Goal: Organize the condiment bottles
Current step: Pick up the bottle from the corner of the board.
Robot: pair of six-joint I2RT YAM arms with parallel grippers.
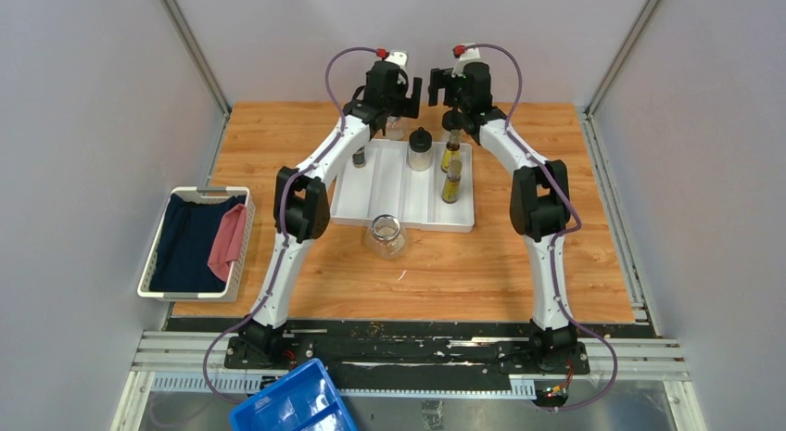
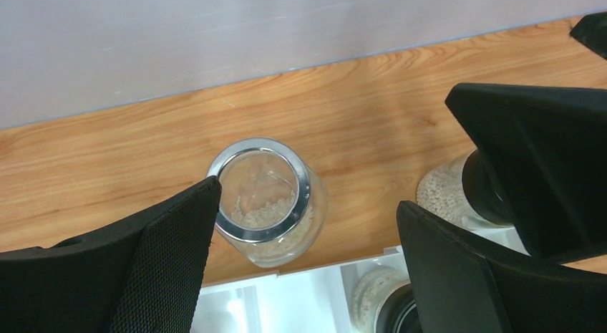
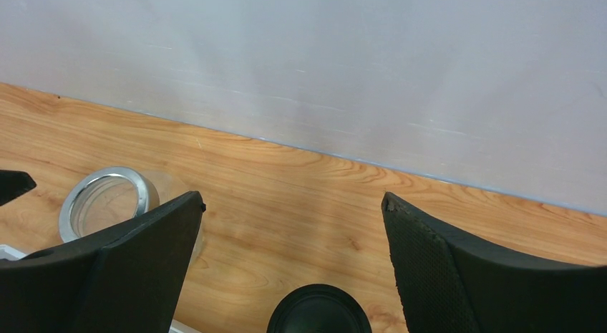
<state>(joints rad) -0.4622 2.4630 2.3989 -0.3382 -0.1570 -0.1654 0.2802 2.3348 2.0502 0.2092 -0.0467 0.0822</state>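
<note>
The table (image 1: 582, 275) carries a white tray (image 1: 371, 204). Both pincers hang side by side just past its far edge, close to the back wall (image 3: 358, 61).

The left pincer (image 2: 308, 208) is spread wide and holds nothing. Below it an open jar (image 2: 261, 197), metal-rimmed with some pale grains inside, stands upright on the wood. It sits within the gap between the fingers (image 2: 143, 276) but off to one side. One fingertip overlaps its rim in the wrist view, and whether they touch cannot be told. The other finger is well apart from it.

The right pincer (image 3: 291, 204) is also spread wide and empty. The black cap of a round bottle (image 3: 318, 315) sits below its gap, about midway between the fingers. The left wrist view shows this bottle on the wood just beyond the tray.

Back from the pincers toward the arm bases:
- A second jar (image 1: 386, 236) stands on the wood just beside the tray's near edge.
- A second round bottle (image 1: 420, 150) stands in the tray.
- Two oil bottles (image 1: 451, 183) stand in line in the tray on the right pincer's side.
- A shaker (image 1: 360, 158) shows at the tray's left edge, partly hidden by the left arm.
</note>
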